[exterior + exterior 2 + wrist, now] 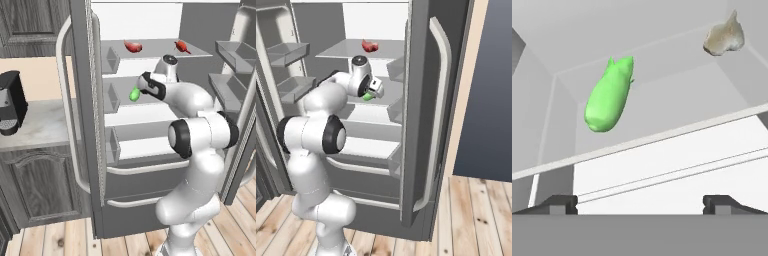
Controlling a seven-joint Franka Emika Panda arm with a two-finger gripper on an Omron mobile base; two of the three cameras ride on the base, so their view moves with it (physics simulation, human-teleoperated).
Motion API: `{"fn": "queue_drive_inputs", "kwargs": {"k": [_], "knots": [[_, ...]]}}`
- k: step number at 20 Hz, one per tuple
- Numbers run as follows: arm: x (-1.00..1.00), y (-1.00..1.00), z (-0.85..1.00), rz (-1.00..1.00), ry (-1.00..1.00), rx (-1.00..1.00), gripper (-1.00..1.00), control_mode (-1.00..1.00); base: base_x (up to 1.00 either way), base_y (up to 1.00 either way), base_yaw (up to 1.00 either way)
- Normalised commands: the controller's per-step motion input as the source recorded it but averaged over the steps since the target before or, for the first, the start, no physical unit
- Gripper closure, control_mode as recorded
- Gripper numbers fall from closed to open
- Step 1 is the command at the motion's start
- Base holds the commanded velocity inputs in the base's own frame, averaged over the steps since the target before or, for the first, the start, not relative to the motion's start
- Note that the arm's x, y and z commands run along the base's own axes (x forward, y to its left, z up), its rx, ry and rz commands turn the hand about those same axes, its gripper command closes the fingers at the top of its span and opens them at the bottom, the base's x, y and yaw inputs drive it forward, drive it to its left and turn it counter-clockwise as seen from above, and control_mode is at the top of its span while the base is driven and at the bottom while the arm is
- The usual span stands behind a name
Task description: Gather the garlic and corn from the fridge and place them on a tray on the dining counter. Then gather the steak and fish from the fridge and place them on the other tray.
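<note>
Hand view has our gripper [640, 202] spread wide and empty, short of the corn [608, 96] on the fridge [87, 125] shelf, garlic [724, 36] beside it. Closing early, we'd nudge that smooth oblong deeper.

Fridge [421, 100] stands open, right door swung out w/ its long pale handle [440, 115] facing the camera. Inside, on the top shelf, a small red piece, the steak [370, 46], lies near the shelf's middle. One shelf below the steak, the arm reaches in; gripper [376, 90] sits at that shelf's level, jaw state hard to read from here (hand blocks it). A bit of light-green corn [368, 97] peeks out just under the gripper.
</note>
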Motion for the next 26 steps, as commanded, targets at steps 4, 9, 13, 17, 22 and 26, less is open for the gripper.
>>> {"fn": "queue_drive_inputs", "kwargs": {"k": [4,9,13,17,22,26], "knots": [[0.76,0.04,-0.12,0.03,0.0,0.0,-1.0,-1.0,0.0,0.0,0.0],[0.88,0.09,0.0,0.04,0.0,0.0,-1.0,-1.0,0.0,0.0,0.0],[0.66,0.21,-0.15,0.03,0.0,-0.01,-1.0,-1.0,0.0,0.0,0.0],[0.62,0.34,-0.22,0.0,-0.01,-0.01,-1.0,-1.0,0.0,0.0,0.0],[0.64,0.16,-0.2,0.0,0.0,0.0,-1.0,-1.0,0.0,0.0,0.0],[0.08,-0.05,-0.03,0.0,0.0,-0.04,-1.0,-1.0,0.0,0.0,0.0]]}}
